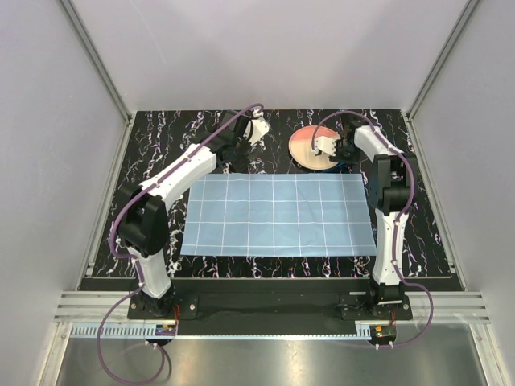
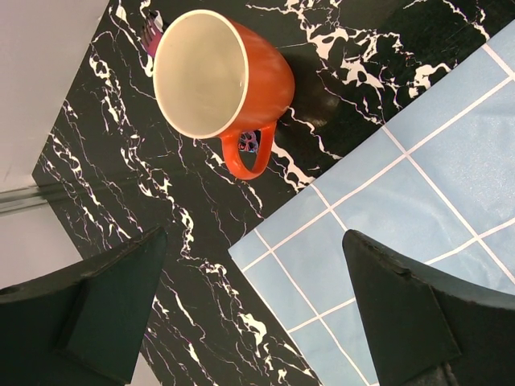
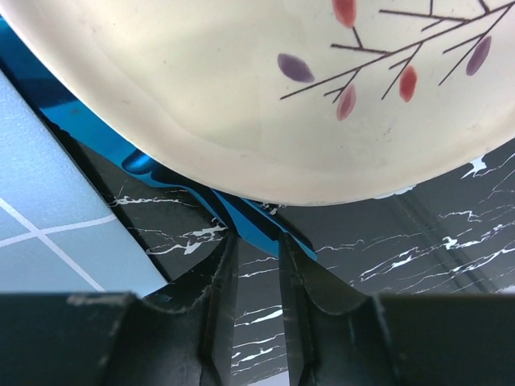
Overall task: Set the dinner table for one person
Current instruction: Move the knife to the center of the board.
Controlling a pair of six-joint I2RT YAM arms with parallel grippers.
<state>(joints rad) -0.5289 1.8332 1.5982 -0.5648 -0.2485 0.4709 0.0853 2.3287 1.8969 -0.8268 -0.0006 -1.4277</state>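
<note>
The dinner table (image 1: 161, 145) is black with white streaks, and a light-blue checked mat (image 1: 278, 215) lies across its middle. In the left wrist view an orange mug (image 2: 217, 76) with a cream inside stands on the table beside the mat's corner (image 2: 402, 185). My left gripper (image 2: 253, 297) hangs open above and short of it. At the back right a plate (image 1: 304, 143), cream with a branch pattern (image 3: 241, 96), rests on a blue utensil handle (image 3: 257, 221). My right gripper (image 3: 257, 241) is low at the plate's edge. Its jaws stand narrowly apart, with the handle's end at their tips.
A small purple object (image 2: 153, 36) shows behind the mug, mostly hidden. Grey walls and metal rails enclose the table on three sides; the wall corner lies well away from the mug. Both arms reach toward the table's far edge, with my left gripper (image 1: 256, 129) at back centre.
</note>
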